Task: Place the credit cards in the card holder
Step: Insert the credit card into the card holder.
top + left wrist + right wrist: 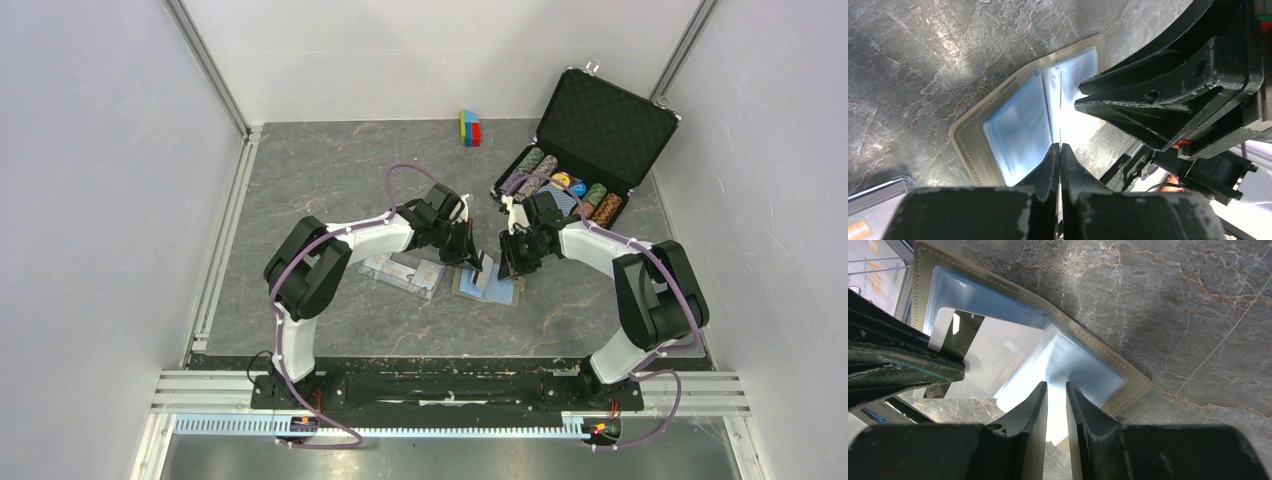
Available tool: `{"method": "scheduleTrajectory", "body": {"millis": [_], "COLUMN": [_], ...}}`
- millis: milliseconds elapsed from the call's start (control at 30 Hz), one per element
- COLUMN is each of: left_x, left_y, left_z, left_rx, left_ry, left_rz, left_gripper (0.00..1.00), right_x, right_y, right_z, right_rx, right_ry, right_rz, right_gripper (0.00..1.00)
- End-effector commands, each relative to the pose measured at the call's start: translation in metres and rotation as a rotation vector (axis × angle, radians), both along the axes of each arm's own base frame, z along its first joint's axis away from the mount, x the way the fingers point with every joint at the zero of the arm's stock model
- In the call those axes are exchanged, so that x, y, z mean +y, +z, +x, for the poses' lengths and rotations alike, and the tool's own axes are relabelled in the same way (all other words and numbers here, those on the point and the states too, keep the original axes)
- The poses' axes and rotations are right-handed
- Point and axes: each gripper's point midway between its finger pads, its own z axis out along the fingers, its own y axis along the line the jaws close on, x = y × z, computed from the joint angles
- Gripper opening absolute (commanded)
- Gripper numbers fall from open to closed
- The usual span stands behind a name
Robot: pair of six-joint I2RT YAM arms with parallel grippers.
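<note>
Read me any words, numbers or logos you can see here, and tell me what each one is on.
No text can be read outright.
Clear case: orange print, cut off, unreadable.
Credit card: faint marks, too blurred.
Card holder: no text seen.
Poker chips: too small to read.

White links (pixel 375 235), black joints (pixel 305 268); purple cables (pixel 396 172); scuffed black left hand (pixel 1060 148) and right hand (pixel 1055 386).

The top external camera looks down from above and behind the arm bases, far enough back to take in the whole table (pixel 330 180), with the card holder (pixel 490 286) near its middle. The left wrist camera sits close at the card holder's left, facing across it to the right gripper (pixel 1078 96). The right wrist camera sits close at its right, facing the left gripper (pixel 960 371). All three share the card holder.
</note>
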Motion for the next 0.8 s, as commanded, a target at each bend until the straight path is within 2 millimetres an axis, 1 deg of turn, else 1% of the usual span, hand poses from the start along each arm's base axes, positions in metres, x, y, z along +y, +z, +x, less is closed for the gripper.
{"method": "scheduleTrajectory", "body": {"millis": [0,267,500,600,767], "left_x": [-0.01,-0.008,-0.015,-0.018,-0.015], "left_y": [0.007,-0.009,-0.023,-0.026,-0.034], "left_z": [-0.002,-0.002,-0.013,-0.015,-0.017], "left_rx": [0.025,0.052,0.099,0.11,0.126], "left_ry": [0.02,0.038,0.015,0.007,0.016], "left_rz": [-0.054,-0.011,0.024,0.027,0.058], "left_gripper": [0.02,0.02,0.02,0.02,0.02], "right_x": [-0.004,-0.003,-0.003,-0.002,0.0], "right_y": [-0.007,-0.006,-0.004,-0.003,0.003], "right_z": [-0.007,-0.006,-0.004,-0.004,-0.002], "right_rx": [0.013,0.013,0.005,0.004,-0.005], "right_ry": [0.0,0.002,-0.004,-0.007,-0.012], "right_rz": [-0.011,-0.006,-0.001,0.006,0.024], "right_gripper": [0.22,0.22,0.22,0.22,0.22]}}
